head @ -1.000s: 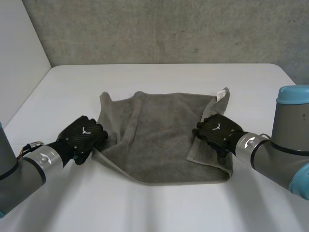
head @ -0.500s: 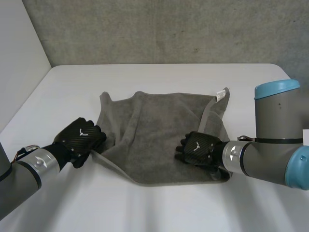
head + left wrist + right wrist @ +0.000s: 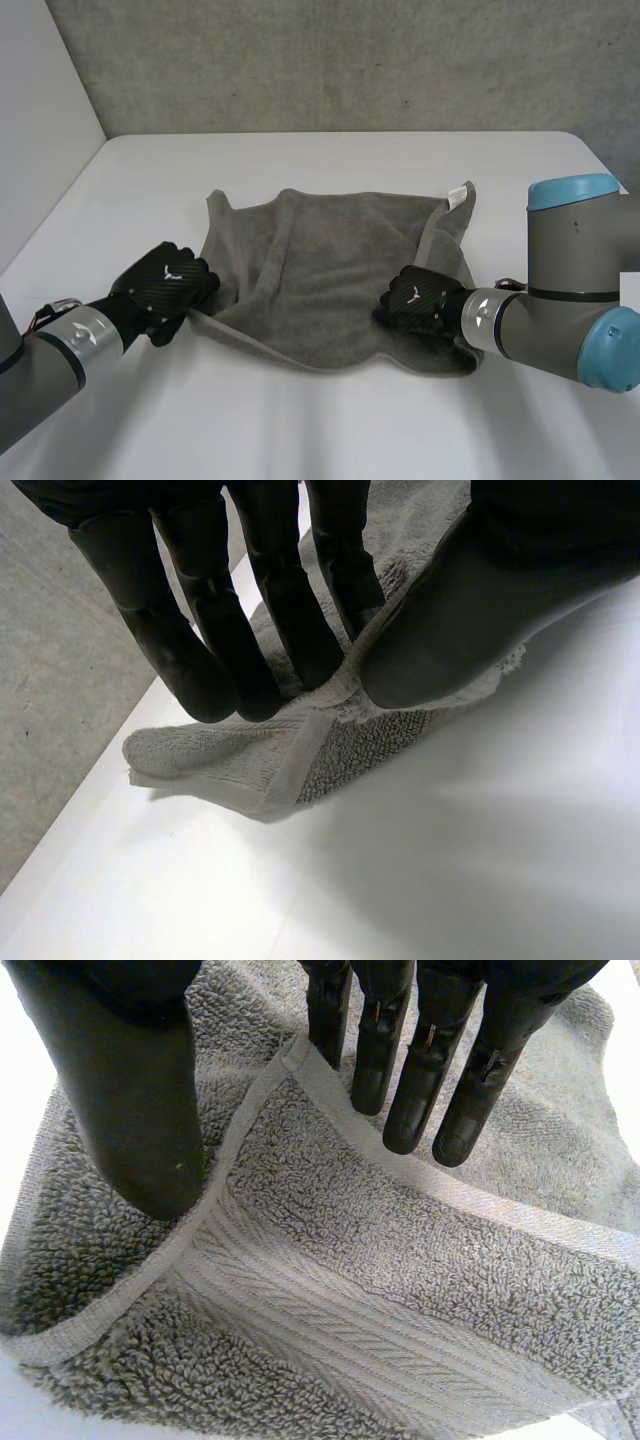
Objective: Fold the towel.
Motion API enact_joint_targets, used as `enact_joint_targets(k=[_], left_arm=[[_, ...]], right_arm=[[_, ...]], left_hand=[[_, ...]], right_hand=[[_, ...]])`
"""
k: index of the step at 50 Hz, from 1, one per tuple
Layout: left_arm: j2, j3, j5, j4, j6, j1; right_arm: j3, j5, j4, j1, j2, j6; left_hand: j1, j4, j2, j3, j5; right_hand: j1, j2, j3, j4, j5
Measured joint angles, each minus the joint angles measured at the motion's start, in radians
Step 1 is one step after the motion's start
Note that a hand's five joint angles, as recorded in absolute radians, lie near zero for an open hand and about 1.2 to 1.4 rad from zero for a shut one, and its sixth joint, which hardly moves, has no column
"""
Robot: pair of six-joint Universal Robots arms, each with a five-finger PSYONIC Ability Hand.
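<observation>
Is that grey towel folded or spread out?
Mostly spread, rumpled: the towel lies open on the table, only its right edge flipped over. The left hand pinches its left edge; the right hand rests on it.

**Right hand (image 3: 415, 300) crosses the towel (image 3: 330, 250); near hem draws in**

From where I stand, the right hand has left the towel's side edge. It swept inward over the cloth toward the near hem, then eased back a touch. Its straight fingers (image 3: 400, 1090) now rest on the towel, and a raised hem ridge runs between them and the thumb. The near hem lay flat and straight a second ago. It has since been drawn in and bunches just under that palm. The left hand (image 3: 165, 288) has slipped a little back toward its own arm, with the towel's edge pinched between thumb and fingertips (image 3: 300, 660).
</observation>
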State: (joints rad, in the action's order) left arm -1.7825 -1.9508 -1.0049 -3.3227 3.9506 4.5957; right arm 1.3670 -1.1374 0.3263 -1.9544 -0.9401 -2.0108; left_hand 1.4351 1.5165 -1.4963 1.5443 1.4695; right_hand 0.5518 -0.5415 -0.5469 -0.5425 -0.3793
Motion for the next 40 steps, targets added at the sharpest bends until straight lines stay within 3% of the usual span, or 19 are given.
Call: enact_joint_targets(k=[40], left_arm=[[0.000,0.009,-0.001,-0.003,0.002,0.026]], right_arm=[[0.050,0.007,-0.005,0.069,-0.044,-0.047]], left_hand=[[0.000,0.000,0.000,0.000,0.000]], right_hand=[[0.128,-0.145,-0.141,-0.143,-0.125]])
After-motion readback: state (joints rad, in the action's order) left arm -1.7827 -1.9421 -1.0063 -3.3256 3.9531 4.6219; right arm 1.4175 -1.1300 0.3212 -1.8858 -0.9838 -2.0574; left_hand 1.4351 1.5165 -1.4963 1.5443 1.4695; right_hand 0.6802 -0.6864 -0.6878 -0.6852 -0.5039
